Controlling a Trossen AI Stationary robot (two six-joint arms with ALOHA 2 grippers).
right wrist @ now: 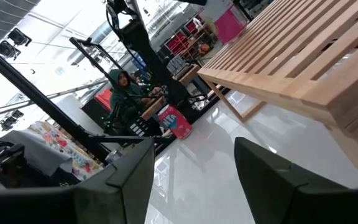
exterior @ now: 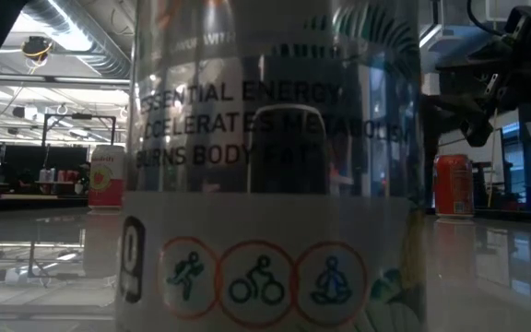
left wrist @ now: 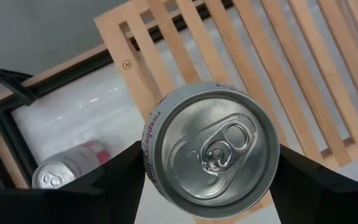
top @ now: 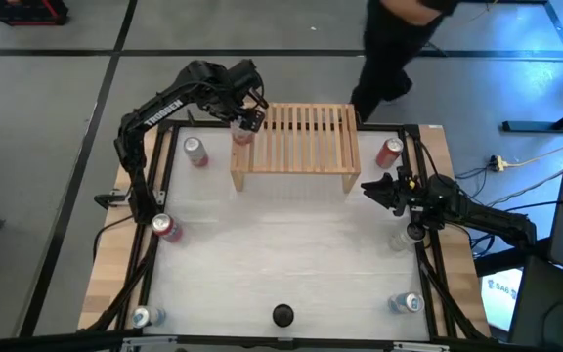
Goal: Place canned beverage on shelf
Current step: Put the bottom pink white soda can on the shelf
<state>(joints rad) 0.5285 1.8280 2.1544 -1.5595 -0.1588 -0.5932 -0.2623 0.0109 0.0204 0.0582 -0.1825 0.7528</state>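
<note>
Can sits clamped in the left gripper above the shelf's left end.

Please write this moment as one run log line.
left end effector: holds can over shelf left end | right end effector: open, empty, waiting beside shelf

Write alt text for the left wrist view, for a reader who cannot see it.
Seen from straight above, a silver can with an unopened pull tab sits between the dark jaws of the left gripper, over the corner of the light-wood slatted shelf. Another can, red and silver, stands on the white tabletop beyond.
</note>
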